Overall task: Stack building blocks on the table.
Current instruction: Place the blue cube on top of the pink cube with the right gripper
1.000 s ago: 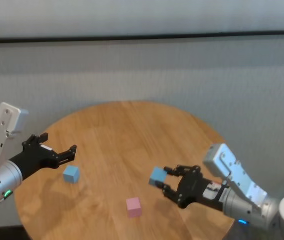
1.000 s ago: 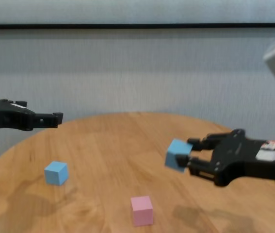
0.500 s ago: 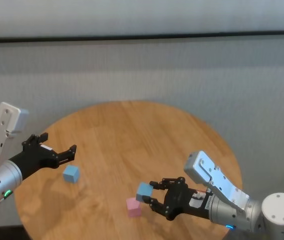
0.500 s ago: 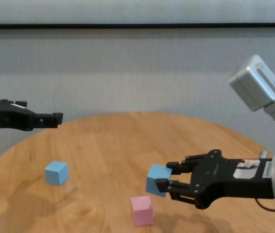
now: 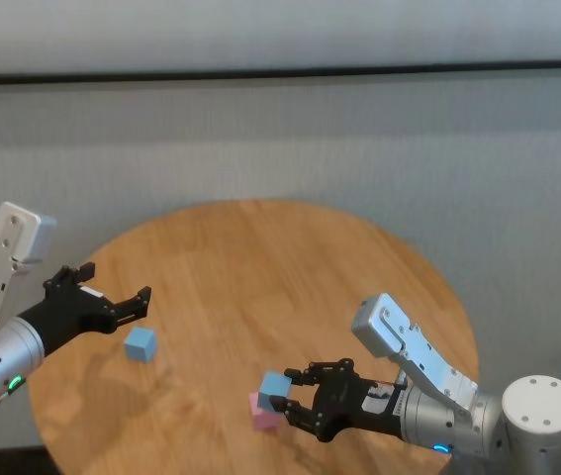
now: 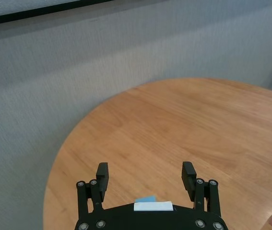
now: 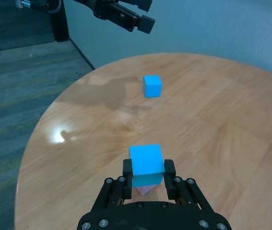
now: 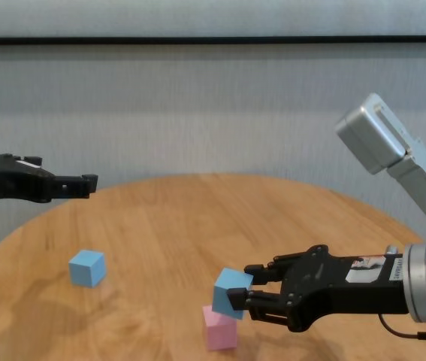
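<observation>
Since 0.5 s ago the right gripper [image 8: 237, 297] has dropped lower and come toward the robot's left w/ its blue block [image 8: 230, 292], which now sits right over the pink block [image 8: 219, 329] instead of up and off to its side. Fingers are clamped on the blue block's two sides; right wrist view shows it pinched between the black pads [image 7: 127, 171], top face clear. Block is a bit tilted in chest view, its lower edge at or just on the pink block's top; can't tell if it's resting fully or held a hair above. Pink block stands on the table [image 8: 167, 226] near the front edge, mostly hidden under the blue one in head view [image 5: 263, 417] and in right wrist view [image 7: 144, 188].

Right arm reaches in low from the robot's right, forearm roughly level over the table, grey wrist housing angled up behind it.

Second blue block [image 8: 86, 268] stands alone on the table's left part, well apart from the pink one; seen also in head view [image 5: 140, 343] and farther off in right wrist view [image 7: 152, 86].

Left gripper [image 5: 114, 294] hangs above the left side of the table, near that lone block but not touching, fingers spread wide w/ nothing between them (left wrist view [image 6: 146, 175]). No change there vs. earlier frames.

Table is round, light wood, plank grain visible; grey wall behind.
</observation>
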